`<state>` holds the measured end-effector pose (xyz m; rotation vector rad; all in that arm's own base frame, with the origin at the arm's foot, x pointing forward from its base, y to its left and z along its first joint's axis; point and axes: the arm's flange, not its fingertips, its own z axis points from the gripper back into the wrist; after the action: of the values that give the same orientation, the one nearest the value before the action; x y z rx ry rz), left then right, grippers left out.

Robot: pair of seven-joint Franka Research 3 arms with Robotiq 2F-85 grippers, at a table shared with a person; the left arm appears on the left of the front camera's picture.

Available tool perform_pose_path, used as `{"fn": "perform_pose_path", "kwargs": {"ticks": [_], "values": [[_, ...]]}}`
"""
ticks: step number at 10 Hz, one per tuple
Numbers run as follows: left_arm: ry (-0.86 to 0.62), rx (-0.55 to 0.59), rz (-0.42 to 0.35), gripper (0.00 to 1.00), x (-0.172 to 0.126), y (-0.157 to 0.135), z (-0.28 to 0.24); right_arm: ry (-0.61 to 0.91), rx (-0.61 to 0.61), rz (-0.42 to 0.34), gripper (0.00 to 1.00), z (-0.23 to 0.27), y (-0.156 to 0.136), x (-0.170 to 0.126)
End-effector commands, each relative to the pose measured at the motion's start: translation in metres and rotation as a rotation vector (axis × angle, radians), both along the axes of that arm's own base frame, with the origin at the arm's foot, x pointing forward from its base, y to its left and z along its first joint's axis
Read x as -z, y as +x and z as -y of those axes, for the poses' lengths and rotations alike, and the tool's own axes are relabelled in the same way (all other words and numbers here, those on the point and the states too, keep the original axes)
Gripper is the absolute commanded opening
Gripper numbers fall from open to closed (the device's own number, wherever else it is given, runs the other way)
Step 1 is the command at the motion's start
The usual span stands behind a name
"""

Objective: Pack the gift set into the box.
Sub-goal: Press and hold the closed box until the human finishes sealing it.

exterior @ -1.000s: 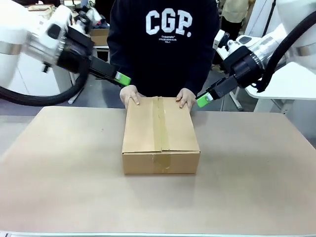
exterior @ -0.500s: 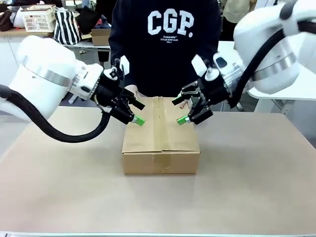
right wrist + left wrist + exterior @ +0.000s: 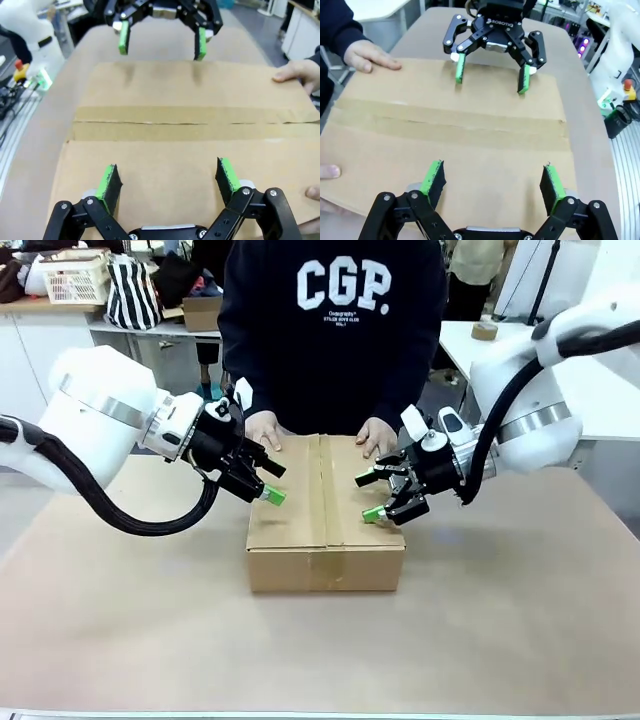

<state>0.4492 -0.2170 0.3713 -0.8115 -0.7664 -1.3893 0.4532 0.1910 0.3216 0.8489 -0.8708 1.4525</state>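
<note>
Brown desk (image 3: 520,620) carries the box (image 3: 325,515) at its middle, flaps shut and taped, a person's hands (image 3: 262,430) steadying its far edge. Left end effector (image 3: 273,483) and right end effector (image 3: 367,497) hover over opposite sides of the lid, fingers spread apart, empty. Opening it likely means working the seam (image 3: 325,490) evenly, clear of those hands

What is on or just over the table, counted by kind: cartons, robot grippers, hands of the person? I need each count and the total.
Cardboard box: 1
Grippers: 2, left gripper and right gripper
Person's hands: 2
Total: 5
</note>
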Motion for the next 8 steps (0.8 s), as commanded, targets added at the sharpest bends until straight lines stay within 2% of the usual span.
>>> {"fn": "perform_pose_path", "kwargs": {"ticks": [1, 2, 4, 8], "values": [[-0.001, -0.010, -0.009, 1.00, 0.004, 0.003, -0.005, -0.025, 0.006, 0.044, 1.00, -0.003, -0.001, -0.010], [0.026, 0.021, 0.104, 1.00, 0.011, 0.004, -0.006, 0.000, 0.000, 0.000, 1.00, 0.000, 0.000, 0.000], [-0.015, 0.041, 0.154, 1.00, 0.035, 0.007, -0.013, 0.044, 0.028, -0.024, 1.00, 0.002, 0.010, 0.008], [-0.001, 0.020, 0.182, 1.00, 0.047, 0.006, -0.007, 0.054, -0.014, -0.084, 1.00, 0.001, 0.016, 0.014]]}}
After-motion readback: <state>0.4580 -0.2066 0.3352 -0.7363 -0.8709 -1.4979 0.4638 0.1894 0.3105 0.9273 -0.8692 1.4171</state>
